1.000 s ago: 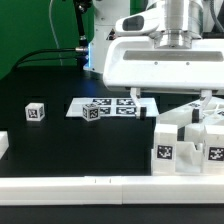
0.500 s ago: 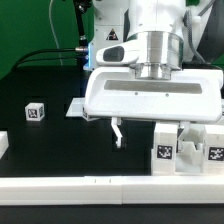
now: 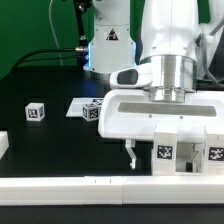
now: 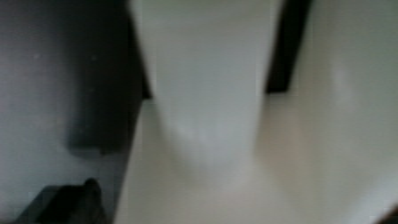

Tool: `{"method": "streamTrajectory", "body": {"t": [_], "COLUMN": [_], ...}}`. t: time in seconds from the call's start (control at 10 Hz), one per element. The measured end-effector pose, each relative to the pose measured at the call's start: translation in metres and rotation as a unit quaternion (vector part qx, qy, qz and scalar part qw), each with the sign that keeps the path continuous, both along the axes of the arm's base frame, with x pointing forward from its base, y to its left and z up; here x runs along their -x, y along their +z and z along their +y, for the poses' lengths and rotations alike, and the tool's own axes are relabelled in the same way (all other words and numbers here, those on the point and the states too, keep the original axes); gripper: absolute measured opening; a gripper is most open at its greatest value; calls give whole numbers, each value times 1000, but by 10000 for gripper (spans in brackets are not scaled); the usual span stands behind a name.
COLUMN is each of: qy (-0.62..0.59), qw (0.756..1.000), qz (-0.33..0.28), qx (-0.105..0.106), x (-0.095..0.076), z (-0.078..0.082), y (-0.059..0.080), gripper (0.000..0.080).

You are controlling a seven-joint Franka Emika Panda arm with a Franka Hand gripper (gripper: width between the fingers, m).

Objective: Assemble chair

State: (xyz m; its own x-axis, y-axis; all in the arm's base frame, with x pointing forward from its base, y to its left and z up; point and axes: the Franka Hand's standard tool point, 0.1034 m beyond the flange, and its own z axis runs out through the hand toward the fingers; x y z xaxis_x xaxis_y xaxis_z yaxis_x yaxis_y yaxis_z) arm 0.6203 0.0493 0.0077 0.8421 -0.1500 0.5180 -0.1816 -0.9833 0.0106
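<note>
From my screen the black table [image 3: 40, 140] fills the exterior view, and the arm [image 3: 170, 40] stands over it from 12 o'clock down to the centre. Its hand [image 3: 158, 150] is low, with its wide white body across the middle of the picture. I see one thin finger [image 3: 132, 153] hanging at about 6 o'clock, just beside the chair. The other finger shows only partly behind the parts, but the hand is apart and not clamped on anything.

The chair [image 3: 190, 150] sits as a cluster of white tagged pieces on the table at 4 o'clock, right under the hand's body and in front of it. In the wrist view a tall white piece of the chair [image 4: 205, 100] fills the middle, very close and blurred, with dark strips on either side.

A long white rail [image 3: 90, 186] runs along 6 o'clock. The marker board [image 3: 88, 107] lies flat at about 10 o'clock, partly covered by the hand. A small tagged block [image 3: 36, 111] stands alone at 9 o'clock, well apart from the chair.
</note>
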Motion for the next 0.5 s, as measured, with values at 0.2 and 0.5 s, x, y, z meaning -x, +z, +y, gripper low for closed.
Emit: {"method": "streamTrajectory", "body": {"t": [0.2, 0.5], "qy": [0, -2], "qw": [1000, 1000], "qz": [0, 3], "qx": [0, 6], "x": [0, 4], "z": [-1, -8], "y": [-1, -1], "gripper": [555, 235]}}
